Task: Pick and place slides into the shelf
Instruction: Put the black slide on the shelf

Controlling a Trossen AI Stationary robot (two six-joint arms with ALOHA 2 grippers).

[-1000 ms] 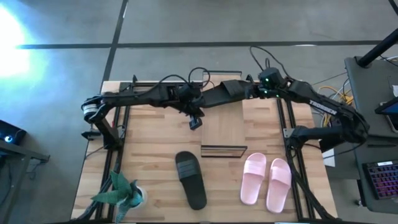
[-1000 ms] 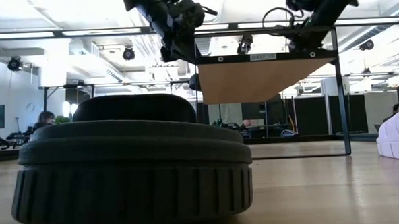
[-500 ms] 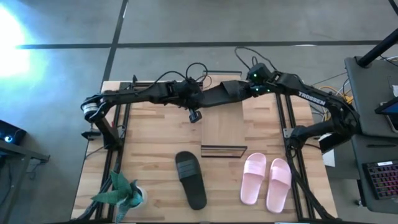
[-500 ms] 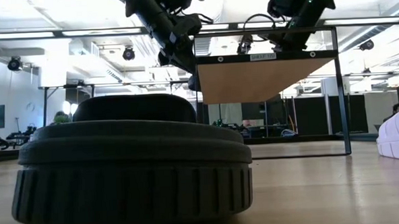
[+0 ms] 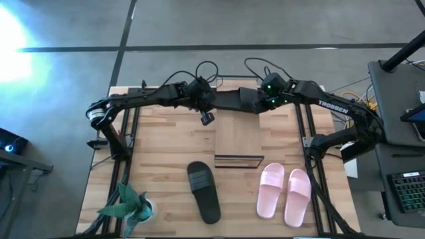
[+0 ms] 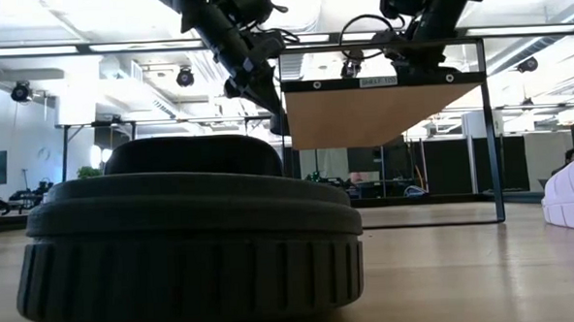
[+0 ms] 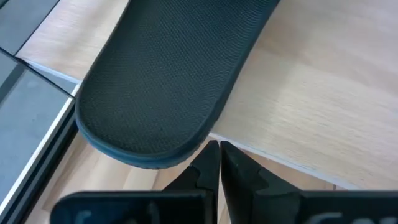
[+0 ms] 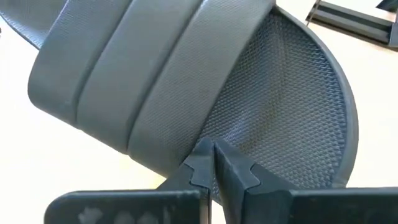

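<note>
From overhead I see the toy plant [image 5: 128, 204] at the table's near left corner, then the left arm reaching across the far side of the table [image 5: 163, 149] with its left gripper [image 5: 207, 118] just off the far left corner of the shelf [image 5: 238, 136]. Its wrist camera gives what the top view hides: the two fingers [image 7: 214, 163] are pressed together, holding nothing, right beside the rounded end of a black slide [image 7: 168, 81] that lies on the shelf's pale plank and hangs slightly over its edge. A second black slide [image 5: 204, 191] lies on the table in front of the shelf, and it fills the table-level camera as a big dark mass [image 6: 188, 238], with the shelf's plank seen from below behind it [image 6: 377, 108]. Further right, the right gripper [image 5: 255, 101] sits over the far end of the shelf on that first slide; only its own camera shows the fingertips [image 8: 211, 163] closed tight against each other at the edge of the wide strap, and I cannot tell whether they pinch any of it. The pink pair [image 5: 284, 192] lies side by side on the table, near right of the shelf.
</note>
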